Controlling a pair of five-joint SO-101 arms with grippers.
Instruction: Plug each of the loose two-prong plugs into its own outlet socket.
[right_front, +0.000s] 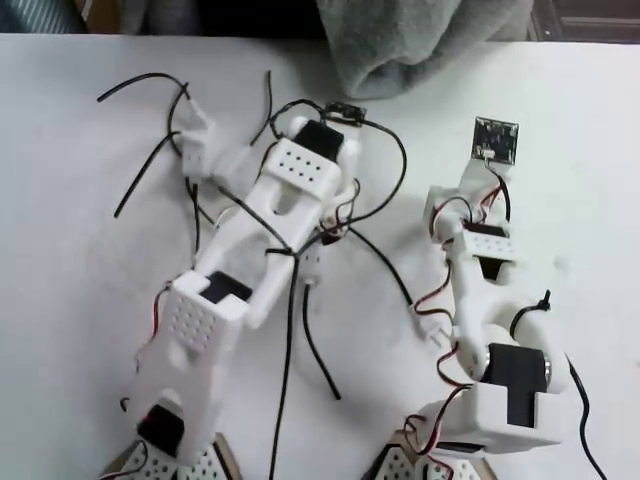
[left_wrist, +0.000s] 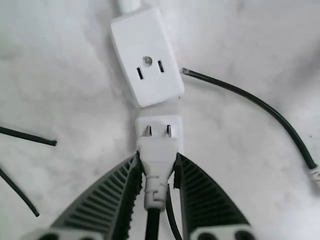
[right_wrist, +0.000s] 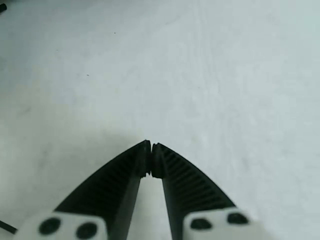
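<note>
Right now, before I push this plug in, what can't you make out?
High view: the left arm lies over the plug, socket and fingers.
Left wrist view: the socket's cord is cut off by the picture's edge.
Same view: whether the prongs sit level with the slots; one angle cannot settle it.
High view: a white piece among the cables, too blurred to name.

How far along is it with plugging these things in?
Nothing I can see is plugged in yet. In hand: the left pincer grips a white plug, its two prongs bare and pointing at the white socket, just short of it. The right pincer is shut on nothing over the table. Left to do: push this plug home, then deal with the other loose cords.
</note>
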